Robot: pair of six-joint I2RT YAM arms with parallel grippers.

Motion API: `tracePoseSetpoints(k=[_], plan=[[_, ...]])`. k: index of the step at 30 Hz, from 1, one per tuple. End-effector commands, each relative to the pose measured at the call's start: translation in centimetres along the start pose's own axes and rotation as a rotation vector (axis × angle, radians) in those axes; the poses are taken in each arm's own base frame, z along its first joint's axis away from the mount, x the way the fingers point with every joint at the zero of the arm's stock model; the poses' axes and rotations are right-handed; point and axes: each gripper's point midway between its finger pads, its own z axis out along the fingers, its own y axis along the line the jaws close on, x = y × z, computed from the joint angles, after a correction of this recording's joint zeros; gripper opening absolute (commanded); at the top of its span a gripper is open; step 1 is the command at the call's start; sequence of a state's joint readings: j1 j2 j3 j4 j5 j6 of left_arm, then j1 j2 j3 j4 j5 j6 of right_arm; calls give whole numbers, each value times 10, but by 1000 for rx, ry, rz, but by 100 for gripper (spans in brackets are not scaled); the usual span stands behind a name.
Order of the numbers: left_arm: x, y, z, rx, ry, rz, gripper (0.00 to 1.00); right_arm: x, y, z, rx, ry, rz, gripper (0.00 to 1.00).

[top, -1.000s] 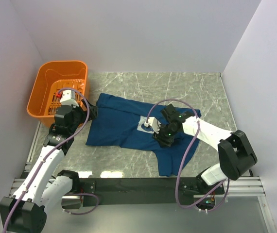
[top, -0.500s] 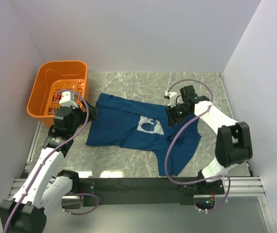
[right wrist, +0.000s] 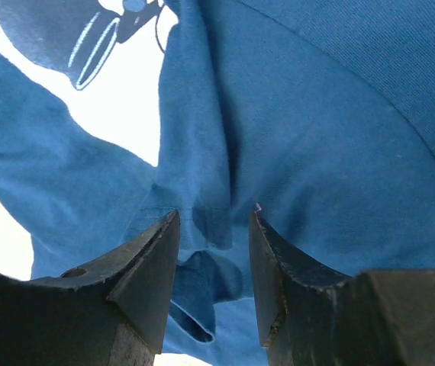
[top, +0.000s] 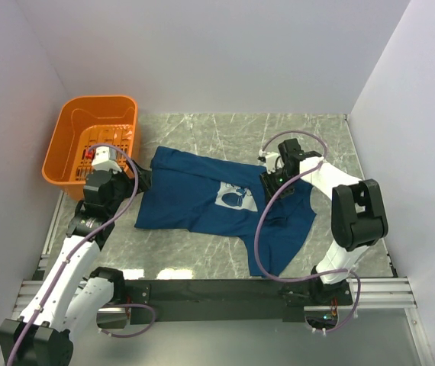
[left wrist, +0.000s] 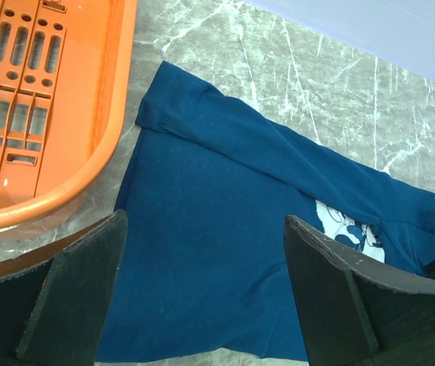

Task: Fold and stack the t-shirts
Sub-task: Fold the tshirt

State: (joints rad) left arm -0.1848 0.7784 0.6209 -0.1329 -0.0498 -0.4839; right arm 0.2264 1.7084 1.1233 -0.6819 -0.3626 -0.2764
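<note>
1. Your right gripper point(right wrist: 214, 217) sits half-open astride a fold of the navy t-shirt point(top: 187, 191); can't tell if it's pinching.
2. Your left gripper point(left wrist: 202, 229) gapes wide over the shirt's edge, beside the orange basket point(left wrist: 118, 76).
3. The white print point(top: 233, 197) is too small to read.

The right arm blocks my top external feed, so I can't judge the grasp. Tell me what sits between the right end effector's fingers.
Observer: In the right wrist view, a bunched ridge of the t-shirt fills the gap between the fingers of the right end effector; whether it is clamped, I cannot tell.
Operator: Now report the left end effector.
Observer: The left wrist view shows the left end effector wide open over flat cloth, nothing between its fingers.
Operator: Describe the shirt edge under that arm.
Observer: There the t-shirt's corner appears to stop just short of the rim of the orange basket.
</note>
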Motion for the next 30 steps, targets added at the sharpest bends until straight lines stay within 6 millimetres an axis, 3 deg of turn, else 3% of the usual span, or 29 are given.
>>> tracePoseSetpoints(k=[1,4,8,11,16,19,23,27,30], plan=[[-7,-2,-2,10,-30,-10,88,0,-6,3,21,17,17,49],[-7,-3,-1,13,-28,-11,88,8,3,5,-33,39,23,46],[-7,-4,-1,17,-26,-11,88,9,21,4,-112,41,-1,23],[-8,-5,0,20,-26,-11,88,-1,36,-5,-155,-2,-56,8],[-8,-4,0,18,-26,-11,88,-11,71,-11,-243,-10,-159,4],[-7,-4,0,20,-25,-14,88,-10,94,-1,-290,23,-205,8],[-7,-4,-1,16,-22,-14,88,-13,116,5,-328,52,-256,42],[-7,-2,-3,8,-29,-11,88,-14,120,-4,-347,47,-307,47],[-3,-1,-4,10,-23,-16,88,-17,113,-26,-357,-3,-349,49]])
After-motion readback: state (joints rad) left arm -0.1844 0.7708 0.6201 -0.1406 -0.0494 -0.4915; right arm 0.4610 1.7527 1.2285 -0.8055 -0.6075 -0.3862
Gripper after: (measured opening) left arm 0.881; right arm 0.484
